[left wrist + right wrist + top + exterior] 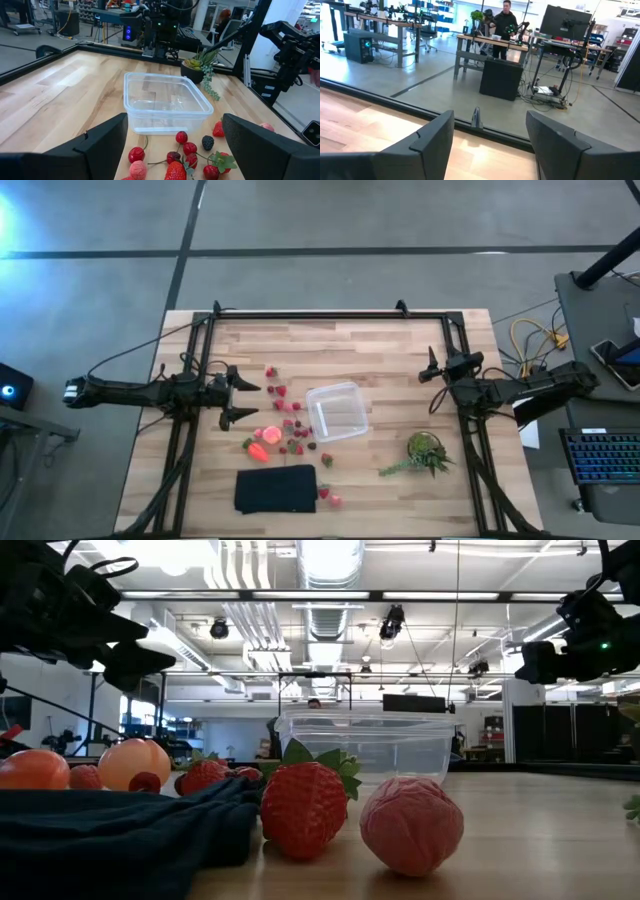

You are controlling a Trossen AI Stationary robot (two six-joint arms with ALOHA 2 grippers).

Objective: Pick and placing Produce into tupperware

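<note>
Tupperware (pixel 337 411) clear, square, rounded corners, nothing inside; red produce (pixel 283 428) scattered beside it. Left claw (pixel 246 402), right claw (pixel 430 369) both released.

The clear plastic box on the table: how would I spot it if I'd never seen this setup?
Look at the middle of the wooden table, right of the scattered red produce. The tupperware sits there, empty, square with rounded corners. Unlike the black mat and leafy potted plant nearby, it is see-through.

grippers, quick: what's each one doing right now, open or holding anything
Left gripper: open, empty, beside the scattered small red strawberries.
Right gripper: open, empty, at the table's right side.
</note>
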